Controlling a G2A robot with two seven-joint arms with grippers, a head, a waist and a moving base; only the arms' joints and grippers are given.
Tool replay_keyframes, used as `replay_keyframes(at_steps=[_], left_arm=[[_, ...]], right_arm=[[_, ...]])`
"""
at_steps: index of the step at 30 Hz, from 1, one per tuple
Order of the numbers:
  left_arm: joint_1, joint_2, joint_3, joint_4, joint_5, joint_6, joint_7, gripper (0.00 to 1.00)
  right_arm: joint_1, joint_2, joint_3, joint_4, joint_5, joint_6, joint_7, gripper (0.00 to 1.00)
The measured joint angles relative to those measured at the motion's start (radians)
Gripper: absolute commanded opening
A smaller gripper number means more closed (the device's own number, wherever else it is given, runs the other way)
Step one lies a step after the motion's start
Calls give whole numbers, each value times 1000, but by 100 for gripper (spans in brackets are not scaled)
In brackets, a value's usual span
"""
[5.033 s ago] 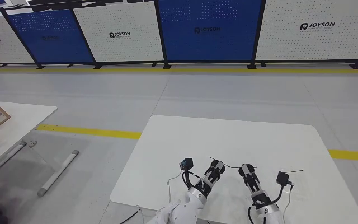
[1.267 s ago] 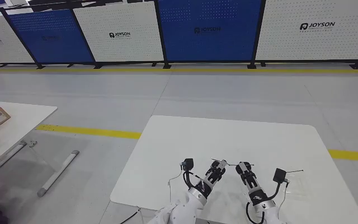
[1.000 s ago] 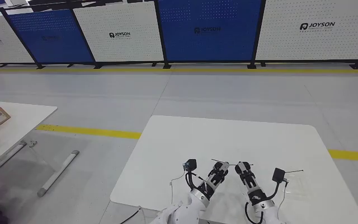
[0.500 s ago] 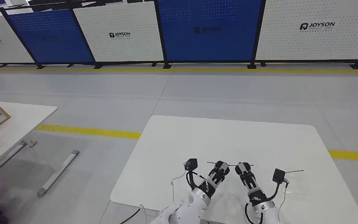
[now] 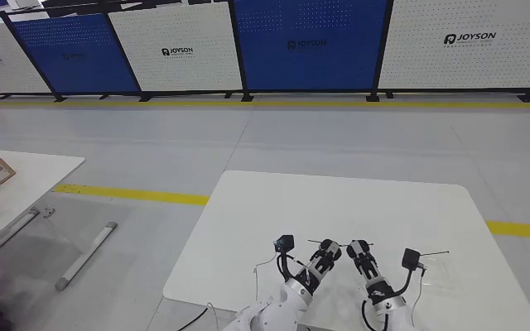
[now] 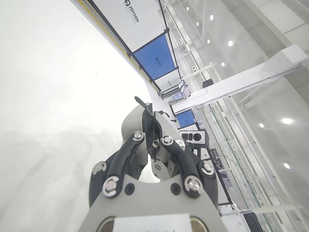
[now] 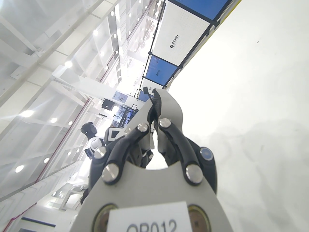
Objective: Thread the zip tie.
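Low over the near edge of the white table (image 5: 331,199), my two grippers sit close together, tips facing each other. My left gripper (image 5: 330,246) is shut on a thin black zip tie (image 5: 342,243) that spans the small gap to my right gripper (image 5: 357,246). In the left wrist view the left gripper (image 6: 150,117) pinches the strap, and the zip tie's pointed end (image 6: 140,102) sticks out past the fingertips. In the right wrist view the right gripper (image 7: 155,100) is shut on the zip tie's blocky head end (image 7: 146,90).
A second thin black strip (image 5: 434,253) lies on the table to the right of the right arm. The table's far half is bare. Another white table (image 5: 33,178) stands off to the left, and blue and white partition panels (image 5: 306,45) line the back.
Over the last seconds the two grippers have drawn closer together, the left one shifting right and the right one left. Both stay shut on the zip tie.
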Motion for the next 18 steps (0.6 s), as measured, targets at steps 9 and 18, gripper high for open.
replay_keyframes(at_steps=[9, 18], left_arm=[[8, 3, -8, -6, -1, -5, -30, 0], [14, 4, -14, -10, 7, -8, -30, 49]], right_arm=[[10, -3, -11, -2, -18, 30, 22, 0], [9, -5, -11, -3, -25, 40, 16, 0]])
